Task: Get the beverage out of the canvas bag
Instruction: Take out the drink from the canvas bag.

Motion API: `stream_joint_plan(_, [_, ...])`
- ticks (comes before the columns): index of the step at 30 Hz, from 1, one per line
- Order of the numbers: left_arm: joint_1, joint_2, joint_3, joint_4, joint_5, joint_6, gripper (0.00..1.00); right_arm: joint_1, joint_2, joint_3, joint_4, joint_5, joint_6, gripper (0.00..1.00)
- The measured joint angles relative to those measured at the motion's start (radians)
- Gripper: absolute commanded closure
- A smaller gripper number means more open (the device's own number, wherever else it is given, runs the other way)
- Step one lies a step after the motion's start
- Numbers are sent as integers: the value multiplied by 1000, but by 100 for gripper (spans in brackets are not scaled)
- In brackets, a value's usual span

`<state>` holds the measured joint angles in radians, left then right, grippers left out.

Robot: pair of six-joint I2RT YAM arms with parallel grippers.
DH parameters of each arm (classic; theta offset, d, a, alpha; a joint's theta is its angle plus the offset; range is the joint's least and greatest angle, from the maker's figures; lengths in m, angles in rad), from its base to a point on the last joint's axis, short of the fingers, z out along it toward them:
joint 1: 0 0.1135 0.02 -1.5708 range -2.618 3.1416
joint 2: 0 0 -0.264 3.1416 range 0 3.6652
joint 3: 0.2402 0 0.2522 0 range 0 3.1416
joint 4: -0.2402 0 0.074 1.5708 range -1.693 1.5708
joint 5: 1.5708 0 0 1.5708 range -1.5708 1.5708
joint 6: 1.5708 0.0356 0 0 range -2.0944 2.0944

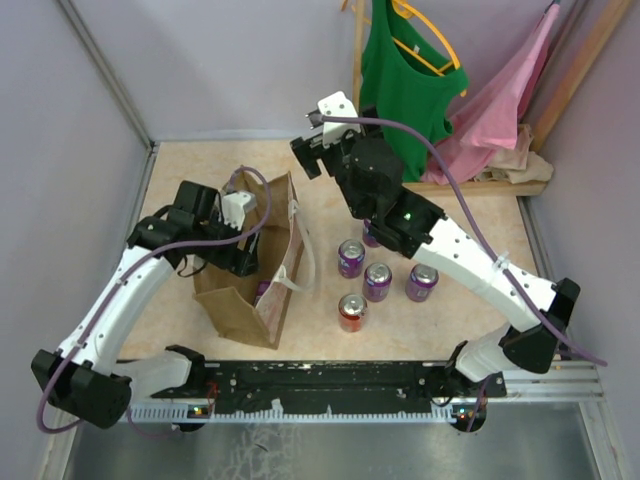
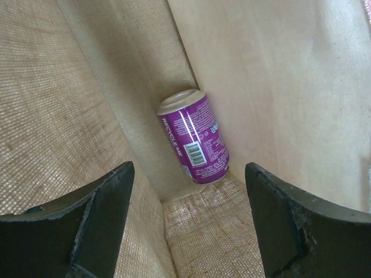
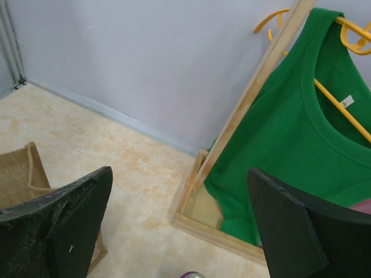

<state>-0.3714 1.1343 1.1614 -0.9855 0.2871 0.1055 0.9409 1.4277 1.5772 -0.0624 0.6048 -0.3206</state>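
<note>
Purple can (image 2: 194,139) deep inside canvas bag (image 1: 235,310), nearly hidden from above, left jaws wide, right jaws wide

From above, you see only a purple sliver of the beverage (image 1: 262,291) inside the canvas bag (image 1: 240,315), but the tips of the left claw (image 1: 247,264) are in plain view. The right arm (image 1: 400,215) half covers one purple can (image 1: 371,237). The right wrist view's bottom edge cuts off a can rim (image 3: 192,275).

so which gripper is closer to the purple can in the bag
Left. The left gripper is inside the bag, open, the can just ahead of it. The right gripper hangs outside it, over the far table.
</note>
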Motion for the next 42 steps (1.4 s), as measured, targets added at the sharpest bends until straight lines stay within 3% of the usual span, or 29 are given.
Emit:
stream_joint_plan(8, [0,59,-6,2,48,-14,19,-11,0,-9,10,4,5,1])
stream_joint_plan(9, [0,76,-6,2,54,-20,17,-14,0,-9,10,3,8,1])
stream_joint_plan(11, [0,104,-4,-4,58,-40,1,-19,0,-9,6,3,11,1])
stream_joint_plan(12, [0,115,2,-11,58,-53,0,-22,0,-9,3,3,14,1])
stream_joint_plan(19, [-1,196,19,-68,68,-152,0,-80,0,-9,-13,-29,47,1])
stream_joint_plan(26, [-4,88,-60,-52,7,-277,0,-154,40,47,-66,-66,72,1])
stream_joint_plan(42, [-5,97,-80,-93,-53,-383,0,-208,271,282,-414,-554,379,1])
